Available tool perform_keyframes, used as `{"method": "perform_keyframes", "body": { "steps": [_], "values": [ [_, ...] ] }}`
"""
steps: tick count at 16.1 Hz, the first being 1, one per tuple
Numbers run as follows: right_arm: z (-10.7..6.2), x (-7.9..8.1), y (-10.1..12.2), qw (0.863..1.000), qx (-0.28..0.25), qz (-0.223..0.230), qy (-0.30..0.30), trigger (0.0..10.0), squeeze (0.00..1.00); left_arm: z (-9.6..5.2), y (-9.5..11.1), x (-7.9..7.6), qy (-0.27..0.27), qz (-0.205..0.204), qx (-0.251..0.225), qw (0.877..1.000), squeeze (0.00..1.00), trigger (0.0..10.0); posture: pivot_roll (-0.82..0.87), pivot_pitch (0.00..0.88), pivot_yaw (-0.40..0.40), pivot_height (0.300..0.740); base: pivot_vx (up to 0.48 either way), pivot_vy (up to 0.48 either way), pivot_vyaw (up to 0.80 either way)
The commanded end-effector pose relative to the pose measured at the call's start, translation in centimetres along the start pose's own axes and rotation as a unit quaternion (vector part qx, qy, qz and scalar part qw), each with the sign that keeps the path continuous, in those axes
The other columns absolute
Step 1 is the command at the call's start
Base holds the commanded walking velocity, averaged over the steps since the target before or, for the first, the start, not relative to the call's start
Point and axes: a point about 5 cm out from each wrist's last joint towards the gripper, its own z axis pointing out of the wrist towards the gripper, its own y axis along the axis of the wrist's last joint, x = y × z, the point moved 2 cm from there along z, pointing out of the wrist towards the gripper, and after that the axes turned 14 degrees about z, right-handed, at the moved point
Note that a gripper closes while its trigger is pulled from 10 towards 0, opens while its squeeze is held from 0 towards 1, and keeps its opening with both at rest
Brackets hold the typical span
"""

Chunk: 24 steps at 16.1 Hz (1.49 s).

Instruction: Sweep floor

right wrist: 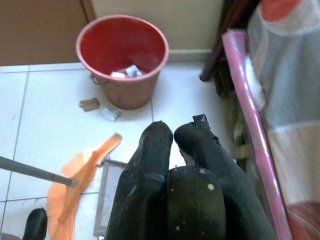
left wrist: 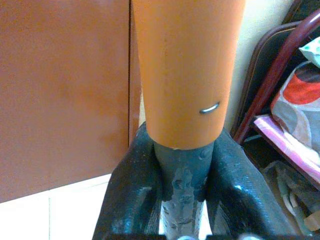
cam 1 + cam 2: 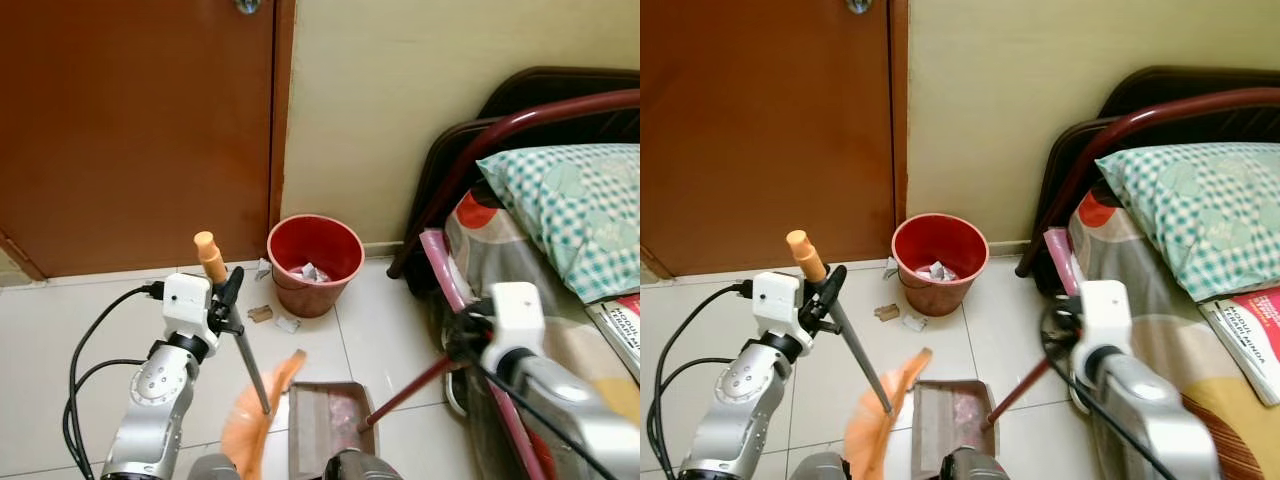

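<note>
The broom [image 3: 255,395], judged light, stiff & top-long, is gripped by the left end effector [image 3: 226,300] just under its orange cap, bristles below near the dustpan [image 3: 325,420], whose handle is clamped by the right end effector [image 1: 172,137]; scraps [image 3: 273,318] lie ahead by the bucket [image 3: 314,262].

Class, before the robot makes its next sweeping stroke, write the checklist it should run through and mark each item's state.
1. Left gripper shut on broom handle: ok.
2. Right gripper shut on dustpan handle: ok.
3. Dustpan lying beside the broom head: ok.
4. Scraps still on the floor by the red bin: not ok.
5. Dustpan flat on the tiles: cannot tell.
</note>
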Motion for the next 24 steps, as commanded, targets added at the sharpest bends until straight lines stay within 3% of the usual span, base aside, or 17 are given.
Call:
{"method": "perform_keyframes", "body": {
  "steps": [1,2,3,4,5,6,7,10,14,18,21,24],
  "values": [
    [-0.1,-1.5,-2.7,0.996,0.085,0.012,-0.029,10.0,0.0,-0.5,-1.7,0.6,0.009,0.035,0.046,0.998,0.0,10.0,0.05,0.148,-0.108,0.74,0.0,0.0,0.0],
    [0.8,-1.1,-1.3,0.998,0.057,0.021,-0.002,1.9,0.0,-0.2,-1.7,1.0,0.02,0.039,0.053,0.998,0.0,10.0,0.06,0.145,-0.1,0.74,0.0,0.0,0.0],
    [1.1,-1.2,-0.7,0.999,0.054,0.006,0.003,0.0,0.0,0.1,-1.4,1.2,0.021,0.039,0.051,0.998,0.0,10.0,0.05,0.145,-0.089,0.74,0.0,0.0,0.0],
    [1.5,-0.9,0.0,0.999,0.046,-0.005,0.012,0.0,0.0,0.2,-1.1,1.4,0.02,0.044,0.047,0.998,0.0,10.0,0.06,0.144,-0.077,0.74,0.0,0.0,0.0],
    [2.0,-0.3,1.3,0.999,0.032,-0.02,0.027,3.0,0.0,0.3,-0.7,1.8,0.021,0.052,0.043,0.998,0.0,10.0,0.05,0.145,-0.066,0.74,0.0,0.0,0.0],
    [2.6,1.0,3.5,0.998,-0.015,-0.036,0.051,9.1,0.0,0.3,-0.6,2.5,0.032,0.057,0.044,0.997,0.0,10.0,0.04,0.147,-0.054,0.74,0.0,0.0,0.0],
    [2.7,1.5,4.1,0.997,-0.032,-0.045,0.06,10.0,0.0,0.1,-0.7,2.8,0.041,0.056,0.048,0.996,0.0,10.0,0.03,0.144,-0.05,0.74,0.0,0.0,0.0],
    [3.3,2.6,4.4,0.994,-0.092,-0.019,0.059,10.0,0.0,-0.4,-1.5,3.7,0.09,0.035,0.058,0.994,0.0,10.0,0.04,0.107,-0.056,0.74,0.0,0.0,0.0],
    [3.8,3.9,5.9,0.986,-0.161,-0.005,0.045,10.0,0.0,-0.6,-1.8,3.9,0.089,0.037,0.064,0.993,0.0,10.0,0.03,0.086,-0.043,0.74,0.0,0.0,0.0],
    [4.2,3.0,9.2,0.973,-0.23,0.008,0.021,10.0,0.0,0.0,-1.9,3.6,0.077,0.038,0.066,0.994,0.0,10.0,0.02,0.091,-0.035,0.74,0.0,0.0,0.0],
    [4.7,2.9,10.4,0.97,-0.241,-0.009,0.03,10.0,0.0,0.7,-1.5,3.0,0.064,0.043,0.058,0.995,0.0,10.0,0.02,0.093,-0.033,0.74,0.0,0.0,0.0],
    [6.2,2.4,9.2,0.971,-0.239,-0.026,-0.015,10.0,0.0,0.8,-1.3,2.7,0.054,0.036,0.053,0.997,0.0,10.0,0.03,0.099,-0.025,0.74,0.0,0.0,0.0]
  ]
}}
